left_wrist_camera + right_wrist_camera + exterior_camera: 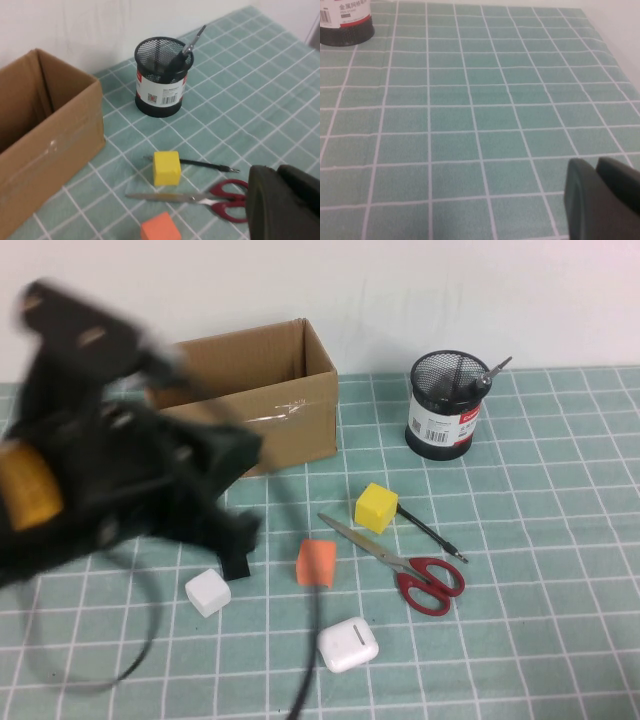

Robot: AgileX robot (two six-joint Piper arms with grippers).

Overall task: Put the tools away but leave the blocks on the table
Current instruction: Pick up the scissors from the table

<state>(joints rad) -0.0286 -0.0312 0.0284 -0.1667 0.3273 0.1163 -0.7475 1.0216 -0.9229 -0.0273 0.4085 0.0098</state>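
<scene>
High view shows steel scissors with red handles (400, 562) flat on the teal gridded tabletop (560, 540), beside a yellow cube (376, 507) and thin black pointed tool (432, 533). Left gripper (235, 540) hovers blurred above the mat near a white cube (207, 592); right gripper (602, 200) hangs over bare mat. Fingers' state: both grippers closed, empty. Scissors look stiff, slick, low-lying; pinch near the pivot. A black-handled screwdriver (487, 377) stands in the black mesh cup (445, 405). Open room lies rightward.

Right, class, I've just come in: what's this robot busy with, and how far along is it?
It is tidying tools into the mesh pen cup. The screwdriver already stands in the cup. The red-handled scissors and thin black pointed tool remain on the table with the yellow block, orange block and white block. The left gripper hangs near the white block. The right gripper sits over bare mat.
</scene>
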